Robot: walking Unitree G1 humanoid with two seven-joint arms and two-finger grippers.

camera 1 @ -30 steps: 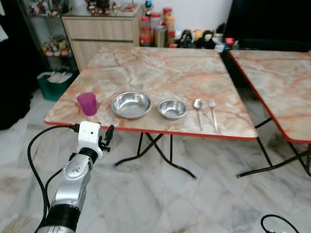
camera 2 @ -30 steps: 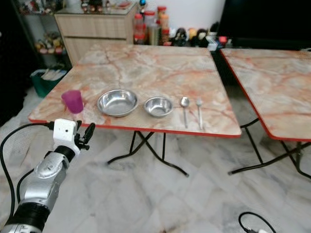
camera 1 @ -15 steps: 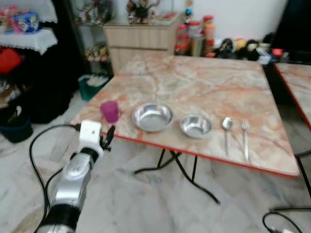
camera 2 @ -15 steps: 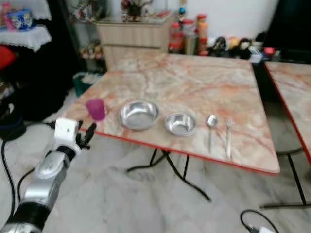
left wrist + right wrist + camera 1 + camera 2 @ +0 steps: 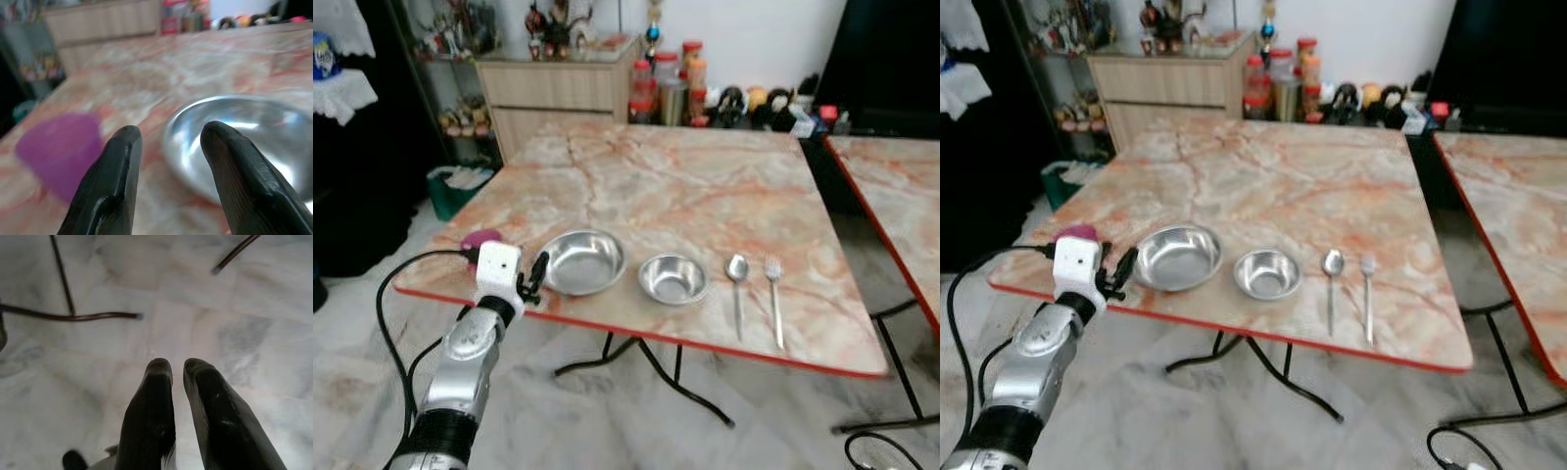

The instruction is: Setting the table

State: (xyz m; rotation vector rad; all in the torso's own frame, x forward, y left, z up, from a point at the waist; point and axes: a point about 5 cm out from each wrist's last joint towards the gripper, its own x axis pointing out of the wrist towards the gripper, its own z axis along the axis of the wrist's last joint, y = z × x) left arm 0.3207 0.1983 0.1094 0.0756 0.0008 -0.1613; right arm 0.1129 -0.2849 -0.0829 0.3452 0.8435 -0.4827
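Left arm raised, right arm hanging.
The silver left arm reaches forward, its black two-fingered left tool (image 5: 536, 276) parted and holding nothing; the right tool (image 5: 177, 369) points downward, fingers nearly together.

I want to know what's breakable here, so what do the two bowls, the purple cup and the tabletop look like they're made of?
Large bowl and small bowl: probably stainless steel, silvery with bright reflections. Purple cup: likely plastic, a matte, even colour, though blurred. Tabletop: a marble-look surface, pinkish with orange veins and a red edge; real stone or printed laminate cannot be told.
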